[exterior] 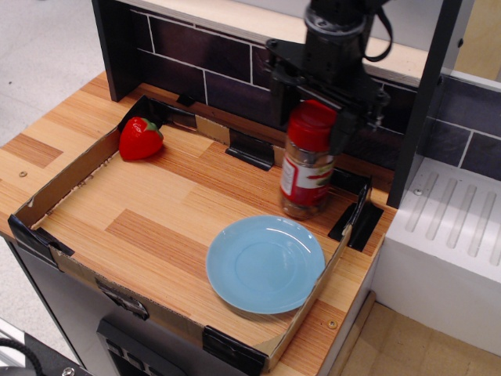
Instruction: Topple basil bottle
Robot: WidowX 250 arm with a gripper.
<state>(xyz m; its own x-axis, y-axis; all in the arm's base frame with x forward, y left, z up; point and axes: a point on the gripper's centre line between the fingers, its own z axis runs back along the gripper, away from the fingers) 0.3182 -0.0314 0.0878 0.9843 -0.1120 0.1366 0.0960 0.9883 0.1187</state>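
Observation:
The basil bottle (304, 178), a clear jar with a wide red cap and a red-and-white label, stands at the back right of the cardboard tray (74, 176), just behind the blue plate. It leans a little, cap toward the right, and looks slightly blurred. My gripper (311, 119) comes down from above with its fingers on either side of the red cap. The jaws are open, wider than the cap. The right finger (343, 129) is against the cap's right side.
A light blue plate (265, 263) lies in the tray right in front of the bottle. A red strawberry (140, 139) sits in the tray's back left corner. A dark tiled wall (200, 55) runs behind; a white unit (450, 258) stands at the right.

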